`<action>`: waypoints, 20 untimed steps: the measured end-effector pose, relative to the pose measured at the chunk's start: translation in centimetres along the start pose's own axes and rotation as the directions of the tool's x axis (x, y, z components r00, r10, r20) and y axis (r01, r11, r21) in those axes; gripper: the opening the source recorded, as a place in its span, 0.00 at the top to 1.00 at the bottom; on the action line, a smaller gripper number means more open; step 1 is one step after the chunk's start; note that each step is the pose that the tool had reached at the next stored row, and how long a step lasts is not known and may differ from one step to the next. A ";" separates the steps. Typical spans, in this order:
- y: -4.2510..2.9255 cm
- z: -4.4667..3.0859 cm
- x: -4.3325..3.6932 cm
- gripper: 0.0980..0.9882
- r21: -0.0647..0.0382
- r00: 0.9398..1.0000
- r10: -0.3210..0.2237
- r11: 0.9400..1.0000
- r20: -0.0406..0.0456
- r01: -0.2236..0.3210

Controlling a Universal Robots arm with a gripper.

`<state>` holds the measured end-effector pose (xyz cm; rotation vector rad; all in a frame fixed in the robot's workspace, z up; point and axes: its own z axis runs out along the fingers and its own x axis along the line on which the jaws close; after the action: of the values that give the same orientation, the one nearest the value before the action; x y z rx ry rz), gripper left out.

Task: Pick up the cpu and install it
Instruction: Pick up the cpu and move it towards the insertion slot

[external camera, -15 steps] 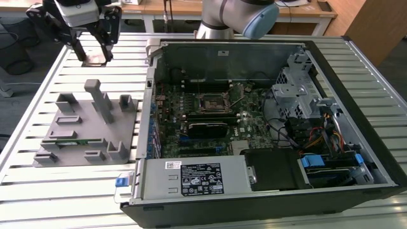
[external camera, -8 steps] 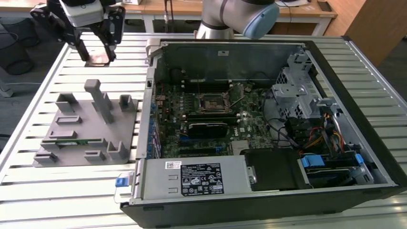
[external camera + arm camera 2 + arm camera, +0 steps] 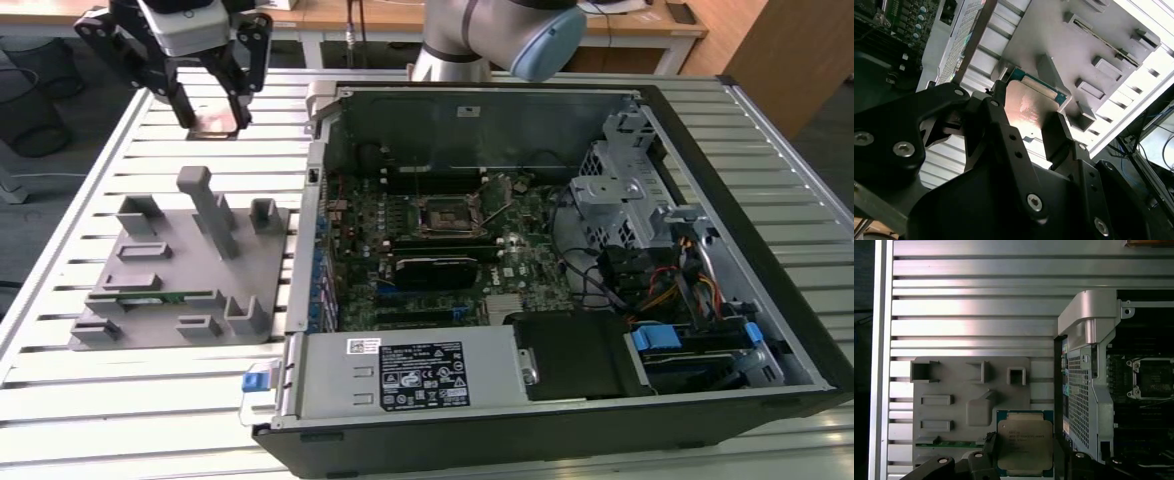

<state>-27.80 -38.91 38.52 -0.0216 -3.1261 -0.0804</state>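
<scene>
While the black two-finger gripper [image 3: 214,118] hangs over the slatted aluminium table [image 3: 80,200] at the exterior view's left, the open black tower computer case [image 3: 747,250] lies on its side at the exterior view's right, well apart from it. Inside the case: dark green motherboard [image 3: 534,255] with the black square socket frame [image 3: 447,215]. In the first wrist view the case's perforated silver metal side wall [image 3: 1081,405] stands between the chip and the socket frame.

The grey moulded plastic fixture [image 3: 956,385] with raised posts and pockets sits on the table beside the case. A long narrow green memory stick [image 3: 949,444] lies in one of its slots.

Gripper is pinching the small flat square cpu [image 3: 1024,447]. Its black fingers [image 3: 1056,135] are pressed on two opposite edges, and the jaws are only as wide as the chip. The cpu is level, top face up, and looks lifted off the fixture.

The cpu has a smooth silvery metal lid, reflective, with a thin teal-green rim. Table slats are brushed and glossy.
</scene>
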 end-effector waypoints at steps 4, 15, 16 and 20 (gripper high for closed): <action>0.01 0.00 -0.36 0.51 0.000 1.000 0.000 1.000 0.000 0.000; 0.02 -0.02 -1.36 0.51 0.000 1.000 0.000 1.000 0.000 0.000; 0.02 -0.02 -1.46 0.51 0.000 1.000 0.000 1.000 0.000 0.000; 0.03 -0.03 -1.86 0.51 0.000 1.000 0.000 1.000 0.000 0.000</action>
<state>-25.94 -38.91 38.52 -0.0214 -3.1261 -0.0804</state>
